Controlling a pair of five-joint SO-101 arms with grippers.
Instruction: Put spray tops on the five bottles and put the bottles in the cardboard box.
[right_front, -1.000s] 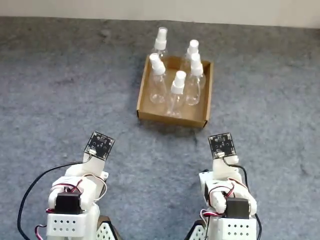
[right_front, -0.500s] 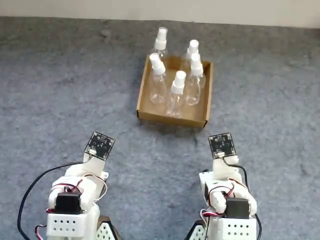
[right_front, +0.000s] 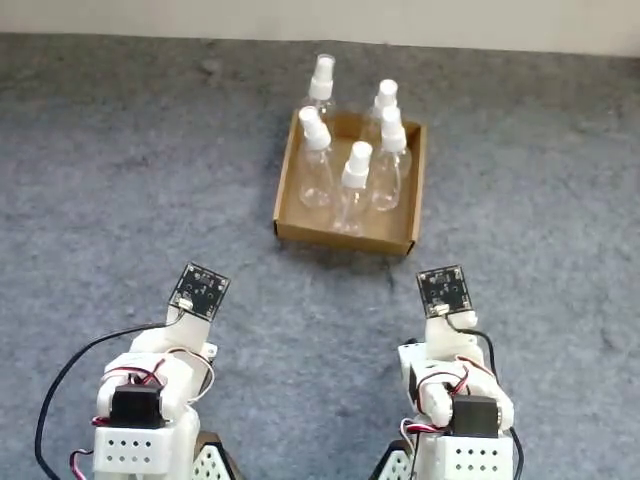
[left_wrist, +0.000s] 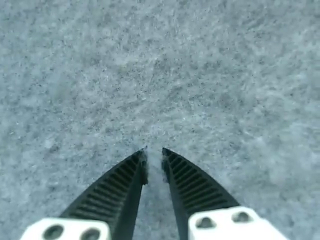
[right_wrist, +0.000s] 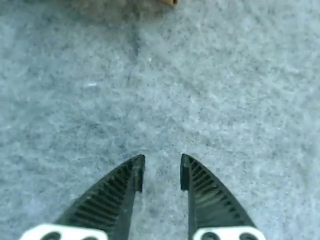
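Cardboard box (right_front: 345, 236) on grey mat (right_front: 150, 180), five spray-topped bottles (right_front: 352, 185) upright.
Three stand inside; two at its far wall, inside or behind unclear. Left gripper (left_wrist: 154, 152) narrowly parted, right gripper (right_wrist: 161, 167) wider, both empty, well apart from box.

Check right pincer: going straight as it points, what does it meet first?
Probably the grey mat: the right pincer points down at bare mat. A corner of the cardboard box lies farther on, though depth is unclear.

Left pincer (left_wrist: 154, 151), right pincer (right_wrist: 162, 159): slightly parted.
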